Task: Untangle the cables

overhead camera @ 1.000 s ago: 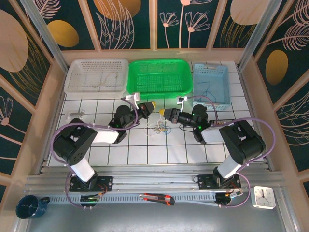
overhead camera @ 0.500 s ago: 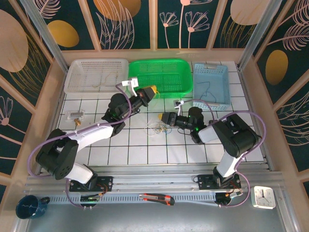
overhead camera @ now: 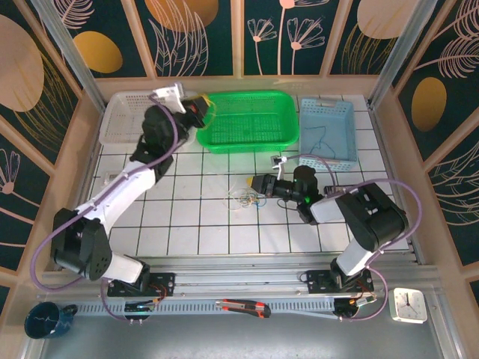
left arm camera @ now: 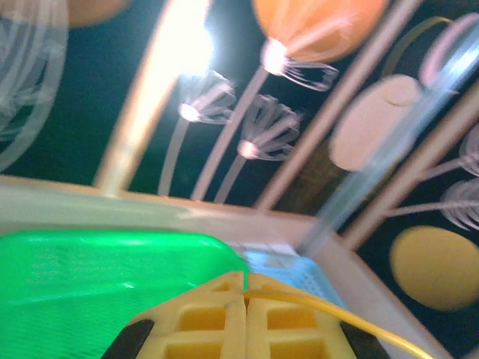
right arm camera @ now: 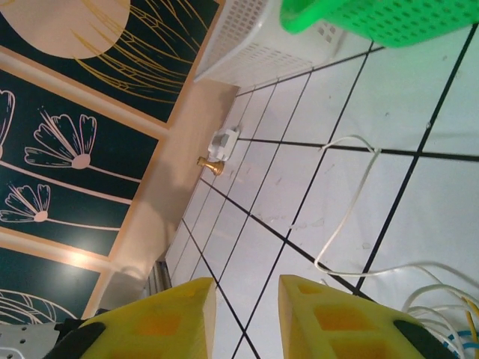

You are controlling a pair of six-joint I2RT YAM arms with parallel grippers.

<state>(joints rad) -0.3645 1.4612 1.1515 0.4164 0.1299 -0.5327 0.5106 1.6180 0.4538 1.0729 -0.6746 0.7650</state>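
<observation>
The table [overhead camera: 217, 239] is evenly and brightly lit from above, and only short, soft shadows are cast beneath the arms. The left wrist picture is smeared by motion blur, with glare blown out on a pale wall post [left arm camera: 179, 52]; the left gripper [left arm camera: 245, 288] and a yellow cable [left arm camera: 352, 318] are rendered crisper. The tiles are shown sharply in the right wrist picture.

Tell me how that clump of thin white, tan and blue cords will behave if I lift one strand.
Likely floppy: the clump of thin cords lies in loose curls, and one white strand snakes away from it. Probably very light, so a lifted strand may drag the knotted rest along.
</observation>
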